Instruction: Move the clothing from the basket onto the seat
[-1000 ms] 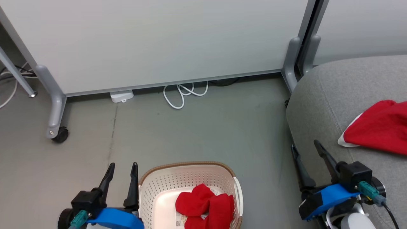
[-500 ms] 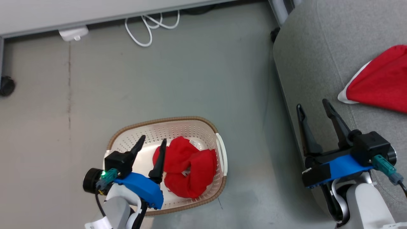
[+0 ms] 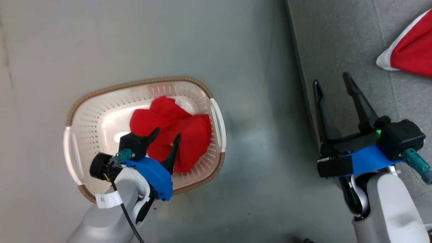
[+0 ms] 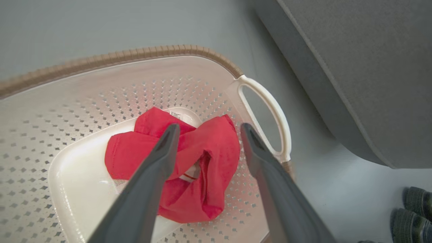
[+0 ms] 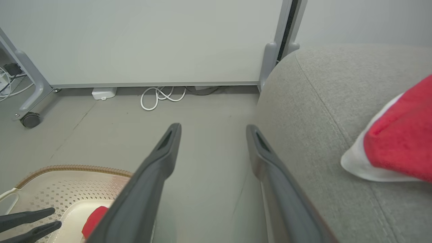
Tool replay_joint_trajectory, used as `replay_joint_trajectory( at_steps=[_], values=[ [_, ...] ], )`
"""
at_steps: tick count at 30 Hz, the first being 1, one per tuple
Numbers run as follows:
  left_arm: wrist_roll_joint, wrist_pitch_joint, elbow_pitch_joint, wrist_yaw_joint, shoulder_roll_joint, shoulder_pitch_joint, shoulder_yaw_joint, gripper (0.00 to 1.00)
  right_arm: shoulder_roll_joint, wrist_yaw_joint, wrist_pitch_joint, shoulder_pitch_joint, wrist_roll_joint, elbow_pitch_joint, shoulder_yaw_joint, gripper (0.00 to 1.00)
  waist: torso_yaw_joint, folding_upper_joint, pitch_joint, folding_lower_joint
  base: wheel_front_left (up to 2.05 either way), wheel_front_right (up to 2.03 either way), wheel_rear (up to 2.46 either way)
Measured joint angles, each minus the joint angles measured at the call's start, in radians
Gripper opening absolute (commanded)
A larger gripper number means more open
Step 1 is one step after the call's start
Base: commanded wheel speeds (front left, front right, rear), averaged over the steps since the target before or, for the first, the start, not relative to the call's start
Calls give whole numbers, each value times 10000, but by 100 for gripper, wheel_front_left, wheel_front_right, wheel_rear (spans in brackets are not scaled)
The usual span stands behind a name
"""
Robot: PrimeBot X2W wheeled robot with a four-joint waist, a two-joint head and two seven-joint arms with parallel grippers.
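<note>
The clothing [image 3: 190, 126] lies in the basket [image 3: 135, 83] under the left end effector [image 3: 167, 132].

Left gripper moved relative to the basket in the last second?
Yes. The left gripper was beside the basket, outside its rim; now it is over the inside, open above the clothing.

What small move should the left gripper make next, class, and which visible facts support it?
Probably lower the left gripper onto the red clothing, ready to close. Its jaws stand open over the bundle lying in the basket, holding nothing; another red garment already lies on the seat.
</note>
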Motion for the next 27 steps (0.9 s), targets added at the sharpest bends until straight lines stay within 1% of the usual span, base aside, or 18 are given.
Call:
replay_joint_trajectory(
  at_steps=[5, 11, 20, 27],
  values=[
    [-786, 56, 169, -2, 222, -434, -917, 100, 2, 0, -159, -153, 111, -98, 96, 100, -219, 0, 828, 0, 0, 0, 0],
    [-1718, 144, 303, -2, 560, -862, -1733, 100, 0, 0, -343, -271, 219, -115, 157, 100, -505, 0, 1596, -1, 0, 0, 0],
    [-2638, 140, 709, -2, 874, -1600, -2452, 100, 0, 0, -566, -420, 464, -107, 407, 100, -1025, 0, 2402, -2, 0, 0, 0],
    [-3156, 52, 1024, -2, 963, -2087, -2834, 100, 0, 0, -731, -459, 552, -35, 428, 100, -1285, 0, 2766, -2, 0, 0, 0]
  ],
)
